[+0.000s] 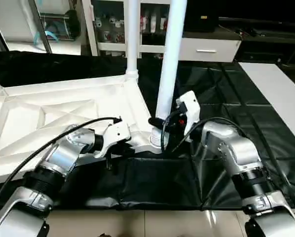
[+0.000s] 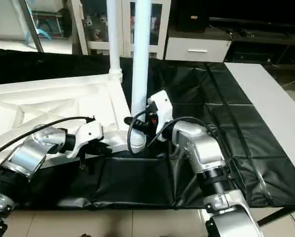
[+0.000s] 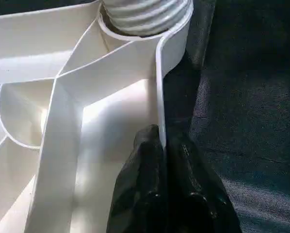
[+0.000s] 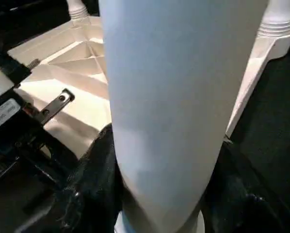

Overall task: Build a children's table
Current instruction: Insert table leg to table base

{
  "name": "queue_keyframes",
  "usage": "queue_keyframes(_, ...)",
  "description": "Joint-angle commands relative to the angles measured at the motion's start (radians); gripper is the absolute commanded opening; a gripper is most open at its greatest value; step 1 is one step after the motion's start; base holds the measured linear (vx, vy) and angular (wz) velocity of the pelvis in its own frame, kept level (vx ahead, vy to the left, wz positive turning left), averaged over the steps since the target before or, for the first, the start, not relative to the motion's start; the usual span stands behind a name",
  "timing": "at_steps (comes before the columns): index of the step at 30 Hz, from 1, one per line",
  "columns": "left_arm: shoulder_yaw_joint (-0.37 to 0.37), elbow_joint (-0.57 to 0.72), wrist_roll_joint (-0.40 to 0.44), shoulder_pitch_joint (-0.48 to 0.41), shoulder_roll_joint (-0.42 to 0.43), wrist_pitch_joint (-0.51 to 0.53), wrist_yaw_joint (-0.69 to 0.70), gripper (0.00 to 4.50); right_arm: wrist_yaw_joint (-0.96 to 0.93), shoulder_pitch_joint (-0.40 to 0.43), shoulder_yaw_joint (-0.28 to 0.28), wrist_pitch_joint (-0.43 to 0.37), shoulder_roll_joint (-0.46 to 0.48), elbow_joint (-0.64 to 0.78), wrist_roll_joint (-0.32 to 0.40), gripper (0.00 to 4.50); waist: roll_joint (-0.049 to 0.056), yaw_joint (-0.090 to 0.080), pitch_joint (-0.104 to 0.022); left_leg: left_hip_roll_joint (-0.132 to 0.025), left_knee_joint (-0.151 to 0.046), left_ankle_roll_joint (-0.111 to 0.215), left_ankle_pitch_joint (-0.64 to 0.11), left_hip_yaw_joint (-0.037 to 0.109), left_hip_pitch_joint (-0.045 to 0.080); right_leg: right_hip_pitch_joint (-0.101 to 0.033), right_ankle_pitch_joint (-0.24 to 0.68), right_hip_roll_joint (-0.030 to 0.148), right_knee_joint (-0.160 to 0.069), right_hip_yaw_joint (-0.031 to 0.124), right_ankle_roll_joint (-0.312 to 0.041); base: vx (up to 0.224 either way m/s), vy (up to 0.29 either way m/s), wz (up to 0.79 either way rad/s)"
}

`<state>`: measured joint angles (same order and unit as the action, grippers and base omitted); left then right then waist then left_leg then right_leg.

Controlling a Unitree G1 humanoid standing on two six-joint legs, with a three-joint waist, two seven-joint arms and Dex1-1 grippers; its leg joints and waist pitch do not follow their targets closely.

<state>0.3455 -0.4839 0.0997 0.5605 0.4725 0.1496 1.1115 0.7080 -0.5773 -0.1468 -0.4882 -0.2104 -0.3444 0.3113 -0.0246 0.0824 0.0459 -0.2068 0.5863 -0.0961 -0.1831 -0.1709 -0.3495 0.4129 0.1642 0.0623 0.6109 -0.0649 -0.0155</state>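
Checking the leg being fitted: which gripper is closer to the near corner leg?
Right. The right gripper is clamped around that leg; the left gripper pinches the tabletop rim beside it.

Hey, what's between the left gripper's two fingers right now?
The tabletop's thin side rim; the left gripper pinches it, clearest in the left wrist view.

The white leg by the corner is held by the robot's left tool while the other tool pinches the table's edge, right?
Not quite. The right tool holds the upright white leg, as the left eye view shows. The left tool is the one pinching the edge of the upside-down table top, seen in the left wrist view.
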Motion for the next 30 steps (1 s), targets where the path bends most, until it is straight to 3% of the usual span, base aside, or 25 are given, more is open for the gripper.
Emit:
queue_keyframes(1,0.035,-0.034,0.018,-0.029,0.005,0.018,0.020,0.00,0.001,-0.018,0.001,0.024,-0.003,-0.040,-0.014,1.88,0.004,0.000,-0.059,-0.019,-0.071,-0.017,-0.224,0.003,0.003,-0.052,0.286,0.072,-0.075,0.049,-0.164,0.000,0.000,0.00)
queue_keyframes(13,-0.002,-0.031,-0.021,-0.047,-0.013,0.008,0.006,0.00,0.001,-0.028,0.027,0.107,0.025,-0.178,-0.030,1.87,0.000,-0.005,-0.055,-0.021,-0.074,-0.015,-0.265,0.005,0.005,-0.047,0.376,0.075,-0.084,0.048,-0.148,0.000,0.000,0.00)
queue_keyframes(22,-0.058,-0.032,-0.071,-0.080,-0.040,-0.031,-0.021,0.00,0.003,-0.009,0.043,0.126,0.029,-0.195,-0.032,1.87,0.004,-0.013,-0.055,-0.019,-0.075,-0.005,-0.274,0.006,0.003,-0.046,0.409,0.073,-0.088,0.047,-0.135,0.000,0.000,0.00)
queue_keyframes(30,-0.058,-0.013,-0.063,-0.102,-0.035,-0.017,-0.004,0.00,-0.002,0.009,0.043,0.139,0.028,-0.187,-0.034,1.87,0.003,-0.018,-0.055,-0.019,-0.076,0.001,-0.288,0.007,0.002,-0.043,0.441,0.074,-0.093,0.046,-0.124,0.000,0.000,0.00)
